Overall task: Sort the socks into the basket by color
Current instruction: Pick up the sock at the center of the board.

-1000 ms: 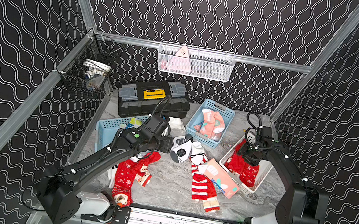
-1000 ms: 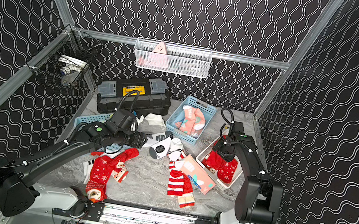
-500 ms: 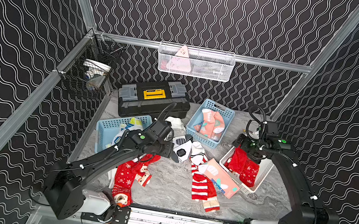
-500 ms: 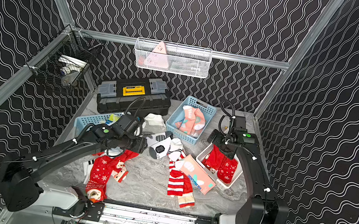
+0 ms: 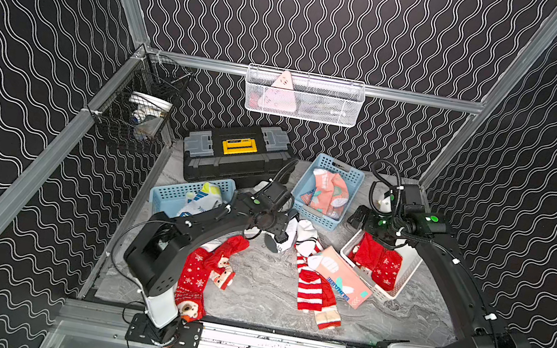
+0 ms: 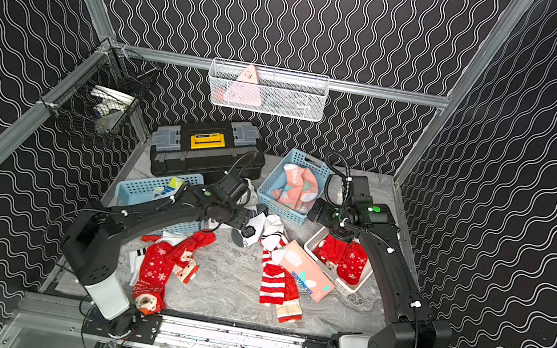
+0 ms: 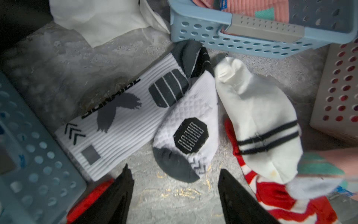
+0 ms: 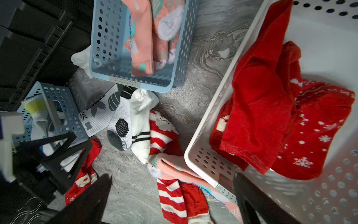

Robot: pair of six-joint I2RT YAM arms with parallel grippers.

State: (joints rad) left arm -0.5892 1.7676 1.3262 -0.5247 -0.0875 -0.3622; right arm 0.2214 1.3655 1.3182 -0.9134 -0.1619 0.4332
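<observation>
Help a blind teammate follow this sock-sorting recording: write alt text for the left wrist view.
The left gripper hangs with open jaws over a white sock with black patches and a white sock with two black stripes on the grey table. A blue basket holding salmon-pink socks sits close by.

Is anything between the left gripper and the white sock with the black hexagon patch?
Nothing visible. The open left gripper hangs directly over the white sock with the black hexagon patch; the black-striped white sock only lies beside it.
</observation>
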